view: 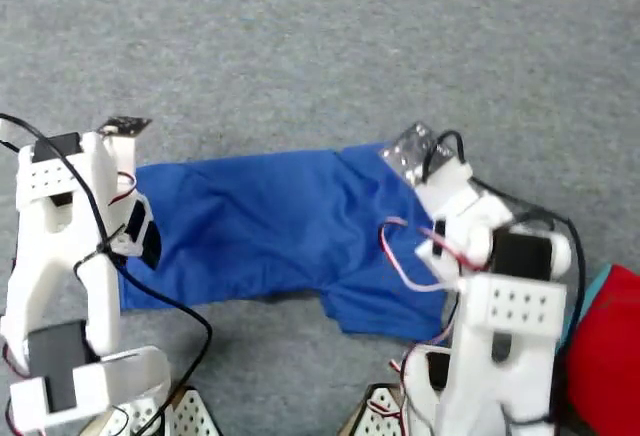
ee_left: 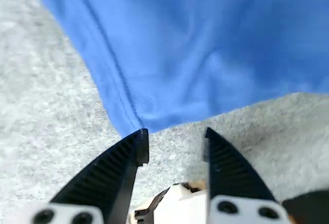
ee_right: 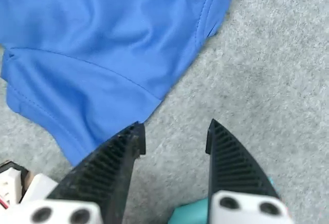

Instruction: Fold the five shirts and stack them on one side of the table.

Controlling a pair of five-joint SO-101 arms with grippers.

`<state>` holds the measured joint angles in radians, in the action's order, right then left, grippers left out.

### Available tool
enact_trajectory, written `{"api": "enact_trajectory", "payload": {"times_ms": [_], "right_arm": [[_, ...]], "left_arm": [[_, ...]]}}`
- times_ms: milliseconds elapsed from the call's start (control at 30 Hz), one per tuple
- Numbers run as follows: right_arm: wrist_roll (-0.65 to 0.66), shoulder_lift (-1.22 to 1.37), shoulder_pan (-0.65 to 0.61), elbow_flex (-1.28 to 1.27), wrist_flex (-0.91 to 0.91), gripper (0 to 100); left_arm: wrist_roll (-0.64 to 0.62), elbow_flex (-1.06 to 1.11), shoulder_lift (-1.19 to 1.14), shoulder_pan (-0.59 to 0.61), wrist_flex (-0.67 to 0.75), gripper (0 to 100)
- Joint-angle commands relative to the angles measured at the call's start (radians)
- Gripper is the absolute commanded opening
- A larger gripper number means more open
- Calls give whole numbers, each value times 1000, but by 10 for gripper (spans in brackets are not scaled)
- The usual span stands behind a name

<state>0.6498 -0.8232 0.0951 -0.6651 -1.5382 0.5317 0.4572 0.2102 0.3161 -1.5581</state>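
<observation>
A blue shirt (view: 280,231) lies spread flat across the middle of the grey table (view: 300,56). My left gripper (ee_left: 176,142) is open, hovering just over the shirt's near left corner (ee_left: 139,116), with one fingertip (ee_left: 140,143) at the hem edge. In the high view the left arm (view: 70,216) stands at the shirt's left end. My right gripper (ee_right: 176,134) is open over bare table beside the shirt's right edge (ee_right: 154,95), holding nothing. The right arm (view: 480,246) partly covers that end of the shirt.
A red garment (view: 610,346) lies at the table's right near edge, on top of a teal one (view: 588,291). The teal cloth (ee_right: 190,215) sits to the right of the right gripper. Open grey table stretches behind the blue shirt.
</observation>
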Motion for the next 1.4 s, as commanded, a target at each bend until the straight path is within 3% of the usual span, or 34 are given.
{"api": "enact_trajectory", "payload": {"times_ms": [0,100,167,300,333,467,633,1067,1233,1367], "right_arm": [[-25,150,15,145,20,206],[-72,291,1,278,20,176],[-115,394,-41,374,20,100],[-167,625,-150,530,25,27],[-190,687,-176,564,25,30],[-256,941,-255,702,28,30],[-302,1276,-242,928,54,29],[-296,1854,-130,1733,-149,27],[-296,1966,-134,2008,-239,27],[-296,1975,-119,2087,-247,27]], "left_arm": [[-100,-21,82,9,26,216],[-201,-51,94,3,110,216],[-284,-57,93,-20,189,195],[-414,9,42,-91,411,50],[-433,23,16,-100,465,12],[-470,25,-124,-100,606,16],[-463,-32,-351,-98,701,19],[-470,-462,-679,34,644,19],[-470,-597,-728,38,512,19],[-470,-712,-728,40,402,19]]}}
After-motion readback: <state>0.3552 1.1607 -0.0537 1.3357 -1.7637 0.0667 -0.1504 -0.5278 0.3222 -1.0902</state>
